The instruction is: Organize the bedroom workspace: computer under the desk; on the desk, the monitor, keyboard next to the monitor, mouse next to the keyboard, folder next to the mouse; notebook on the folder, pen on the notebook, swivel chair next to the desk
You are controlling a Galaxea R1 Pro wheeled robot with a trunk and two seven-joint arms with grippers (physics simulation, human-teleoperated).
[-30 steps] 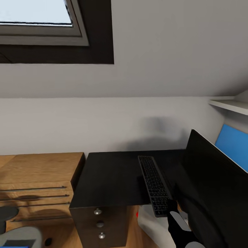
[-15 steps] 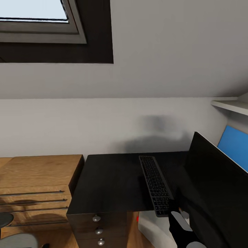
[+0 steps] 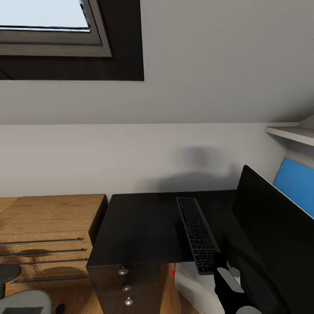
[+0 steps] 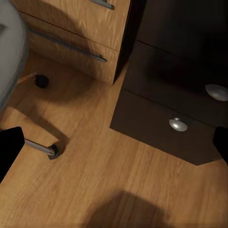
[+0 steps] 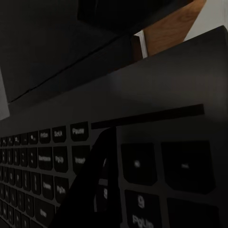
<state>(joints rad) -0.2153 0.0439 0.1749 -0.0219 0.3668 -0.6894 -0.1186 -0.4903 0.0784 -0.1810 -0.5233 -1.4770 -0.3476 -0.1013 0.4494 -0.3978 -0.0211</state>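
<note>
- Held just above the black bench (image 3: 139,226): one keyboard (image 3: 196,233), long axis running from 12 to 6 o'clock in the head view, near end overhanging the bench's front edge.
- Standing just at 3 o'clock of the keyboard: one monitor (image 3: 274,235), black screen seen edge-on and angled.
- Showing below the keyboard's near end: part of one pale grey computer (image 3: 192,283), on the floor under the bench.
- Gripping the keyboard's near end: right claw (image 3: 218,261), one dark finger (image 5: 92,190) laid across the keys in the right wrist view, closed on it.
- Counting three round silver knobs on the bench's dark drawer unit (image 3: 126,288).
- Seen at 7 o'clock: one swivel chair (image 3: 22,301), grey seat, caster on the wooden floor (image 4: 95,180).
- Left claw (image 4: 114,147): fingertips spread wide at the frame edges, holding nothing.
- Beside the bench at 9 o'clock: one light-wood dresser (image 3: 43,235).
</note>
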